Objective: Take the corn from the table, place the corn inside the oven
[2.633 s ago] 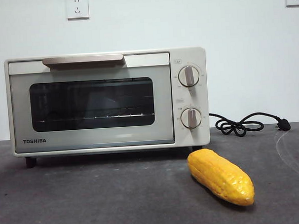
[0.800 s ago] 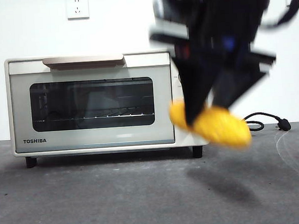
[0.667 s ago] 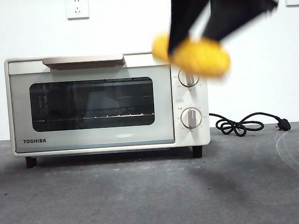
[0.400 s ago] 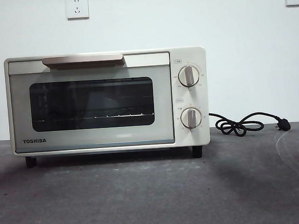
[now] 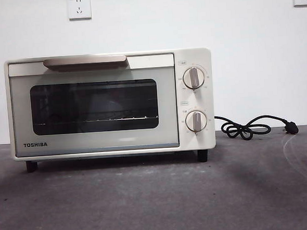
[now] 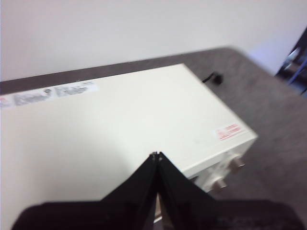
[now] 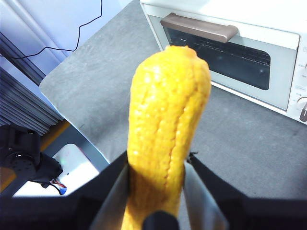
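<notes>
**Operator:** My right claw (image 7: pixel 156 184) is clamped on the glossy yellow-orange bumpy toy corn cob (image 7: pixel 165 139), jaws pinching its lower half, the tip pointing out over the dark grey matte worktop (image 7: pixel 225 148). It's held high, out of the front camera's sight.

**Spotter:** And the left one?

**Operator:** The left claw (image 6: pixel 156 155) is pressed closed with nothing in it, hovering above the flat top of the cream-white Toshiba toaster oven (image 6: pixel 120 120).

**Spotter:** Door status?

**Operator:** Shut. In the front view the dark glass door (image 5: pixel 94 106) sits flush, with the beige bar handle (image 5: pixel 85 61) along its top edge.

**Spotter:** So the door comes first.

**Operator:** I reckon so. I'd bring the left down in front of that handle, pull it fully open, and keep the corn clear until the opening's free.
</notes>
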Controlling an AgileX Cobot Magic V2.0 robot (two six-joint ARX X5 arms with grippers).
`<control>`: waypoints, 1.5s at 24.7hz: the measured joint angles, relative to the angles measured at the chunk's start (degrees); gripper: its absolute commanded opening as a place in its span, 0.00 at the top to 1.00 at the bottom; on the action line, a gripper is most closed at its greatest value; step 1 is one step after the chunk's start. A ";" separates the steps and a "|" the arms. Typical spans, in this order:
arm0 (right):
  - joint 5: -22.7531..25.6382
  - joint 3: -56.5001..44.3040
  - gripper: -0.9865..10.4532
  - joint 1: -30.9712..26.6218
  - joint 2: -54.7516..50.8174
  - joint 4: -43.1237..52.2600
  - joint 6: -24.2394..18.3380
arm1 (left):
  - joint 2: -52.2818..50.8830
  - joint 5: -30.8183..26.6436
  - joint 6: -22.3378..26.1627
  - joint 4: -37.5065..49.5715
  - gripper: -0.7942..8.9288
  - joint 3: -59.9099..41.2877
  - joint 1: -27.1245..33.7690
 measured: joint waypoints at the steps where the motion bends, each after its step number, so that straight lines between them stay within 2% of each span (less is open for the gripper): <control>1: 0.02 0.00 0.93 0.00 0.00 -0.02 0.02 | 1.33 -1.62 1.20 -1.84 0.92 1.86 -0.66; 5: 0.00 0.00 0.93 0.00 0.00 -1.11 0.00 | 6.16 -5.05 4.70 -7.30 0.92 7.17 -2.34; 9: 0.02 0.00 0.93 0.00 -0.13 -2.49 0.00 | 10.10 -5.92 6.43 -9.40 0.92 8.17 -3.04; 16: 0.02 0.00 0.93 0.00 -0.87 -4.00 -0.02 | 14.56 -7.26 6.97 -13.57 0.92 8.17 -3.08; 37: 0.02 0.00 0.93 0.00 -0.98 -4.26 0.02 | 17.81 -7.21 8.46 -21.07 0.92 8.63 -3.08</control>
